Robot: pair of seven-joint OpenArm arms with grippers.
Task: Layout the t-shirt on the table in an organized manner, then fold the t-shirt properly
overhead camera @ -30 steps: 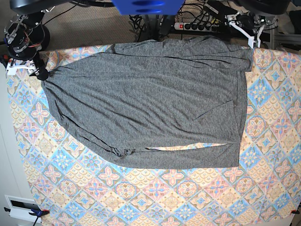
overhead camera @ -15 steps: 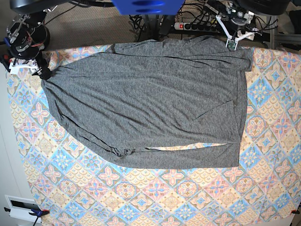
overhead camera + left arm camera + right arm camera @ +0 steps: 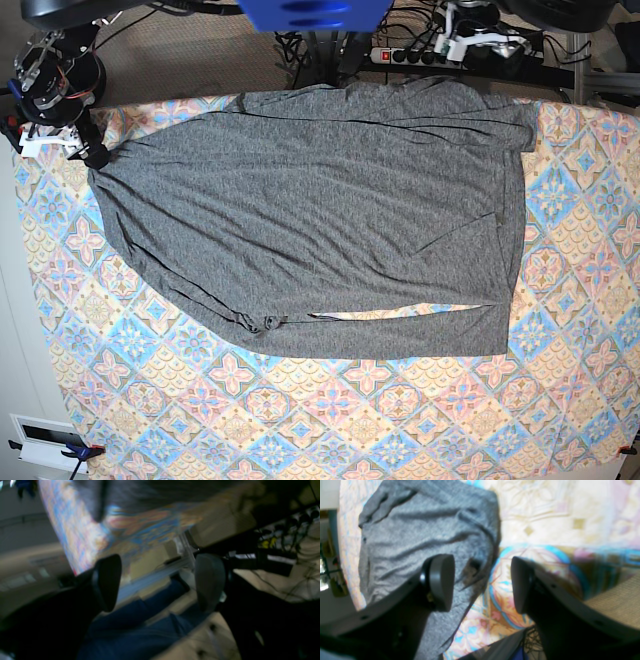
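The dark grey t-shirt [image 3: 320, 220] lies spread wide over the table [image 3: 400, 410], wrinkled, with a gap showing cloth near its front hem. My right gripper [image 3: 85, 150] hovers at the shirt's left corner. In the right wrist view it [image 3: 481, 585] is open, one finger [image 3: 441, 582] over the t-shirt [image 3: 420, 530] and the other over the patterned table [image 3: 545, 517]. My left gripper [image 3: 480, 40] is lifted beyond the table's far edge. The blurred left wrist view shows it [image 3: 158, 582] open with nothing between its fingers [image 3: 210, 580].
A power strip with cables [image 3: 420, 55] lies on the floor behind the far edge. A blue part [image 3: 305, 15] hangs at top centre. A white box [image 3: 45, 440] and a clamp [image 3: 85, 452] sit at the front left corner.
My left gripper has lifted off the shirt's far right corner and swung left, past the table's far edge. The right gripper and the shirt have stayed put.
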